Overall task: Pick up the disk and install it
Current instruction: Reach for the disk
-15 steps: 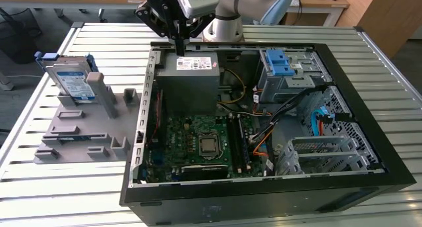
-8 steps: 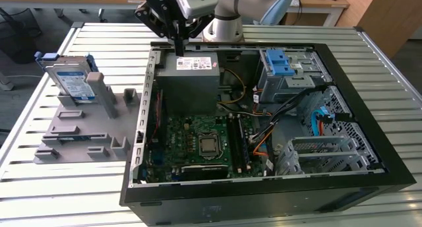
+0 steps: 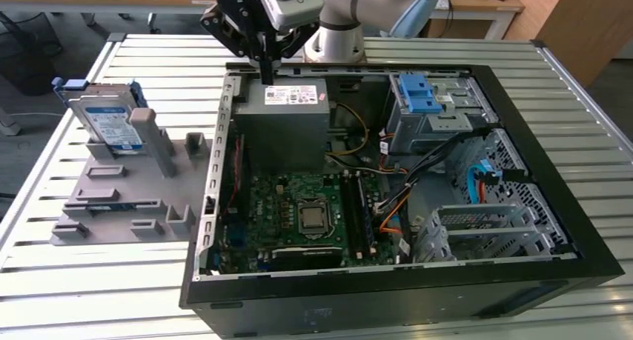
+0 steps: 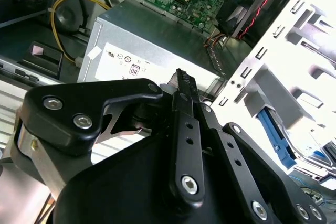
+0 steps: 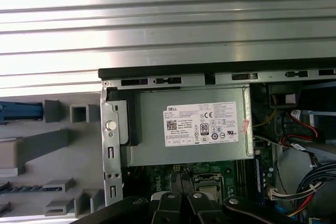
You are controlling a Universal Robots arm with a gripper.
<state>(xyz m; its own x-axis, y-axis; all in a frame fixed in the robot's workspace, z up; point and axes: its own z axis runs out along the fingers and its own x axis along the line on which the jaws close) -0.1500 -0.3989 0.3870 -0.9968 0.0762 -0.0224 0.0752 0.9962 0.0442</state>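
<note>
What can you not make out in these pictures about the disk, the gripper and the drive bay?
1. The disk: exterior view, its lower part hidden behind the grey holder.
2. The gripper: exterior view, unclear whether its tip touches the power supply.
3. The drive bay: exterior view, its inside hidden under the blue latch.

White sticker (image 5: 202, 124) on the grey power supply (image 5: 152, 148): dense black print, certification marks, a square code, barcodes. Same sticker is seen in the exterior view (image 3: 293, 95) and second wrist view (image 4: 131, 64). Small pink-marked sticker (image 5: 244, 125) sits at its edge. White-and-blue label on the disk (image 3: 111, 125), standing in the grey holder (image 3: 118, 199): print too small to read. Motherboard (image 3: 282, 199) markings are illegible.
</note>
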